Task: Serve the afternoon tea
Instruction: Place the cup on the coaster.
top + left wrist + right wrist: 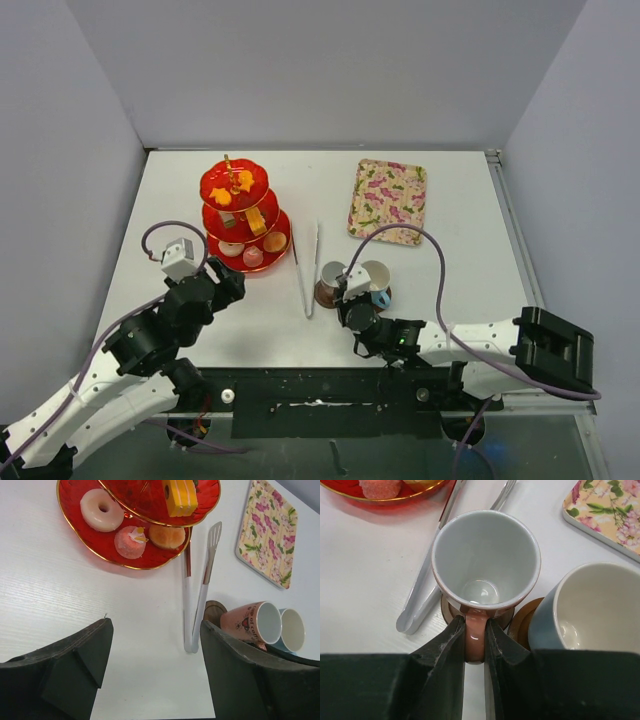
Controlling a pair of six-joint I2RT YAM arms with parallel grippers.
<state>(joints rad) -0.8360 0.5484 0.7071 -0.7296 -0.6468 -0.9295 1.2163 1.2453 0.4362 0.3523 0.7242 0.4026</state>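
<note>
Since the right wrist camera sits so close, it's the only view that really shows the grip: the right tool (475, 626) is pinched narrow on the handle of the pink cup (485, 555). That cup sits over a brown saucer (448, 611) it covers almost entirely, so I can't tell if they actually touch. Just beside it, the light-blue cup (600, 620) is cut off by the frame edge, and only a sliver of the second saucer (521, 624) peeks out. From above, that tool is buried under its own wrist. The left tool (155, 625) is spread wide and gripping nothing, with just bare bench (60, 595) between the fingers, near the red three-tier stand (245, 215). In the left wrist view the stand's top is cropped off, and the bottom tier shows a donut (101, 510), a pink cake (130, 542) and a brown bun (167, 536). White tongs (200, 600) lie between stand and cups, and a floral tray (388, 200) sits further back.
</note>
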